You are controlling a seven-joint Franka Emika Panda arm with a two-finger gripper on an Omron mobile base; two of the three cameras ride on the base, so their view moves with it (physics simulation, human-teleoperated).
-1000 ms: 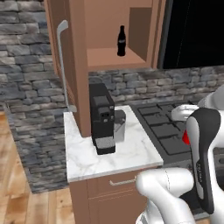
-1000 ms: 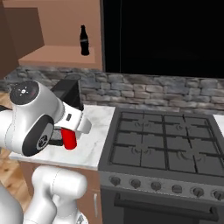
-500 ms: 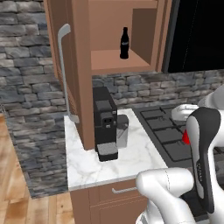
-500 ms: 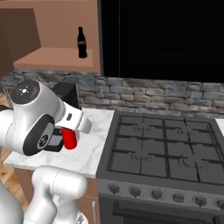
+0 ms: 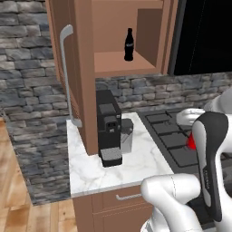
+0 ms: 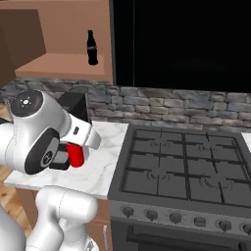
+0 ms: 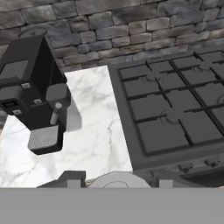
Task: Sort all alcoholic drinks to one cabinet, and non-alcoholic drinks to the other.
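A stone-backed kitchen is filling the frames, with a marble counter (image 5: 140, 158) at centre and a black coffee machine (image 5: 108, 127) standing on it. The gripper (image 6: 66, 158) is clamping the red can (image 6: 76, 154) at lower left of the right base view. The black cola bottle (image 5: 129, 44) is standing on the open cabinet (image 5: 122, 63) shelf, upper centre.
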